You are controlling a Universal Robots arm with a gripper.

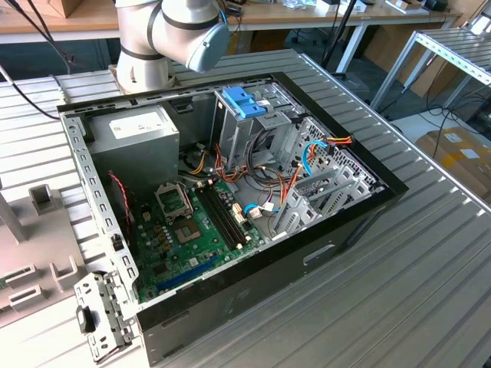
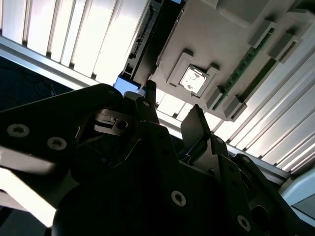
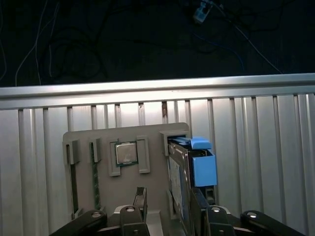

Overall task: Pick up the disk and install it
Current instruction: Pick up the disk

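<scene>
Closest to the lens in both wrist views, gripper (image 3: 169, 196) (image 2: 172, 105): two dark fingers (image 3: 141, 196), spread apart with a clear gap, nothing clamped between them. Just beyond the fingertips in the first wrist view, one disk (image 3: 178, 169), standing on edge in a slot of a grey holder plate (image 3: 152, 142), with a blue carrier rail (image 3: 203, 167) along its side. Seen between the two fingers from this angle, close to one of them; touching or not, cannot tell. On the same plate, one square processor chip (image 3: 126, 153) in its pocket and one thin memory strip (image 3: 96, 182) upright in a slot. Plate lying on a ribbed aluminium table (image 3: 266, 147), near the table's edge.

From the second wrist view, same plate and chip at a low slant past the fingers, disk edge-on beyond the fingertips, not gripped.

Given by the exterior view instead: one open computer case (image 1: 322, 253) on the table, arm (image 1: 142, 54) based at the far side. Inside the case, one grey power supply (image 1: 142, 134) with a white sticker at the far left, one green motherboard (image 1: 192, 230) nearer, one bare blue bracket (image 1: 244, 102) on the drive cage at the far side, coloured cables (image 1: 295, 172) towards the exterior view's right. One loose metal bracket (image 1: 100, 314) by the case's near corner, at the exterior view's left.
</scene>
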